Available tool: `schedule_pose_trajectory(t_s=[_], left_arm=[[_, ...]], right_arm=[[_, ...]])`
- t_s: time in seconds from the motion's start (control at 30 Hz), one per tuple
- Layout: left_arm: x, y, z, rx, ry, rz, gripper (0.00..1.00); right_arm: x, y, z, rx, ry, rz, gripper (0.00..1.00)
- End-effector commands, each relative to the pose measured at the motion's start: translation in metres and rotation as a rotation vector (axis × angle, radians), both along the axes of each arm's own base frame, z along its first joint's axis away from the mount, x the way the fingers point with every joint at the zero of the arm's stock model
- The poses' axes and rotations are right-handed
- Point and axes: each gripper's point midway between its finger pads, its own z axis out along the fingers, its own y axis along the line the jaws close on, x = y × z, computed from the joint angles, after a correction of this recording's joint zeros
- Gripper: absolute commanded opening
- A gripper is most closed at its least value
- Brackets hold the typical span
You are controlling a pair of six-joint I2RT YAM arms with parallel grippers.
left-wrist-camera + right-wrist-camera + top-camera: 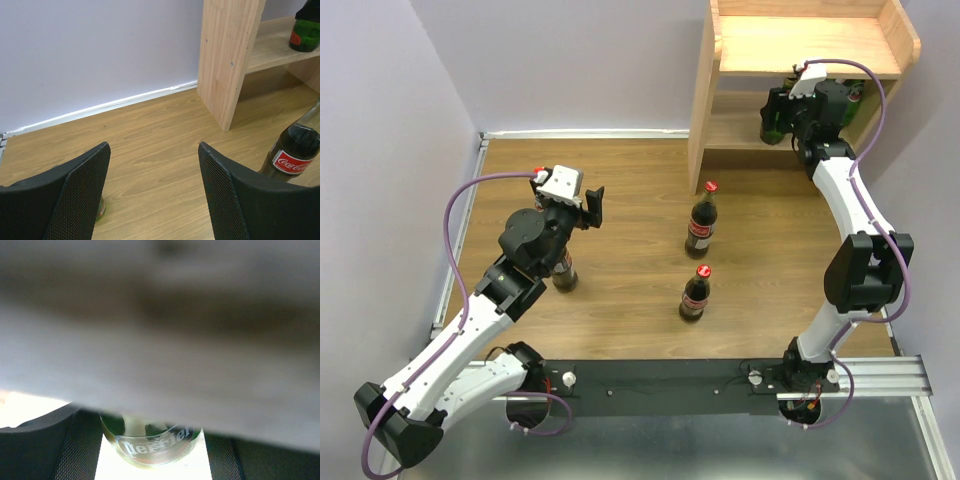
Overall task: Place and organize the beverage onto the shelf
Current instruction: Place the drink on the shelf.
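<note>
Though wide, left fingers point(80, 200) empty; right fingers point(75, 452) against green bottle point(150, 442).

Centre of the top view, dark cola bottle point(701, 225) has red cap and label; upper right, shelf point(800, 45) pale natural wood; floor point(620, 200) brown wood-grain; green bottle point(150, 447) white-lettered.

The wood-grain table point(620, 190) carries the shelf point(704, 110) at its far right corner, with one cola bottle point(701, 218) upright just in front of it, a second cola bottle point(695, 293) nearer the front edge, and a dark bottle point(565, 275) upright at the left, half hidden under an arm. On the shelf's lower tier point(732, 128) stand green bottles point(775, 118), partly hidden, their number unclear
</note>
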Motion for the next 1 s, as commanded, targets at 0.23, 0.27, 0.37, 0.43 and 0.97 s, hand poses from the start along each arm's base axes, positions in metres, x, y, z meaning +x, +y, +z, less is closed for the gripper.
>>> schedule_pose_trajectory(t_s=[0.23, 0.27, 0.37, 0.43, 0.97], left_arm=[[0.002, 0.004, 0.0, -0.001, -0.009, 0.023, 0.79], [0.003, 0.004, -0.001, 0.0, -0.007, 0.023, 0.79], [0.003, 0.004, 0.0, 0.001, -0.009, 0.022, 0.79], [0.003, 0.004, 0.0, -0.001, -0.009, 0.022, 0.79], [0.003, 0.004, -0.001, 0.001, -0.006, 0.022, 0.79]], right_arm=[[0.016, -0.02, 0.061, -0.021, -0.214, -0.096, 0.09], [0.016, -0.021, 0.061, -0.021, -0.214, -0.1, 0.11], [0.017, -0.021, 0.06, -0.023, -0.216, -0.1, 0.17], [0.018, -0.021, 0.059, -0.023, -0.216, -0.1, 0.21], [0.024, -0.016, 0.043, -0.004, -0.188, -0.077, 0.4]])
